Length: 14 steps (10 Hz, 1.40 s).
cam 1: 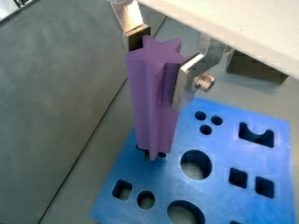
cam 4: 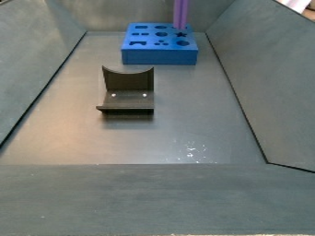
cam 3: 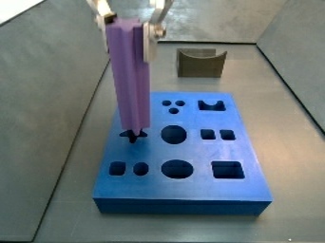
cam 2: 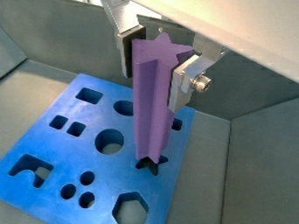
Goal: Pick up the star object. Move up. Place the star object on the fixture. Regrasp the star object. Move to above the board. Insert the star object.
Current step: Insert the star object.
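Star hangs upright in the claw, pinched near its top so the free lower tip can drop straight into the star hole at the board's 9 o'clock edge. Fixture sits empty behind.

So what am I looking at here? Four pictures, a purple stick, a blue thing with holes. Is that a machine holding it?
Yes. It is a robot arm whose end effector, two flat silver plates, clamps the top of the purple stick, the star object. Two pictures come from cameras on the arm's wrist, looking down along the stick. The other two come from cameras fixed beside the table. The blue slab is the board, with dark holes cut as circles, squares and other shapes. The stick stands upright with its lower end at the star-shaped hole near one edge of the board; how deep it sits I cannot tell. The small olive-brown block with a notch, away from the board, is the fixture, now bare.
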{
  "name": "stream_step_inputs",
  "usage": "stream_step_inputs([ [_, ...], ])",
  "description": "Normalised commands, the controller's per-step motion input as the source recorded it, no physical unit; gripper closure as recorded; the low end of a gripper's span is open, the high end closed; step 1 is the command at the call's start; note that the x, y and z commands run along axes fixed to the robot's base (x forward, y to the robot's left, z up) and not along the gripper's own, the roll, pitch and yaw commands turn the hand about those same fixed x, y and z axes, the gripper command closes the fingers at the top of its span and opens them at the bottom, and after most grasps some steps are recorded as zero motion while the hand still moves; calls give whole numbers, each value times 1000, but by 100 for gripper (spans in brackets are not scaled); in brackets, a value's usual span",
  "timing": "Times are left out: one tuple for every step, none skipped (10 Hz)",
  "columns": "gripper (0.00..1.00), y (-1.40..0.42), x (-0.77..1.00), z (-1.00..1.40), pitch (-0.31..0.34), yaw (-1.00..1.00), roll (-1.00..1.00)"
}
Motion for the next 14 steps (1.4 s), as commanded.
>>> stream_step_inputs([
  [100,0,0,-260,20,-146,9],
  [100,0,-3,-294,23,-149,3],
  [100,17,-54,-337,4,-154,0],
  [100,46,-114,-234,0,-169,0],
  [100,74,-17,-71,0,-160,-30],
  [100,94,0,-29,16,-177,-13],
  [100,106,0,-83,19,-214,0],
  [100,86,54,-169,26,-214,0],
  [100,23,220,-306,40,-403,-4],
  [100,0,146,-429,33,-423,-20],
  [100,0,126,-406,50,-454,-3],
  [100,0,200,-349,66,-523,0],
  [100,0,60,-443,21,-437,-14],
  [100,0,0,-551,0,-406,-1],
])
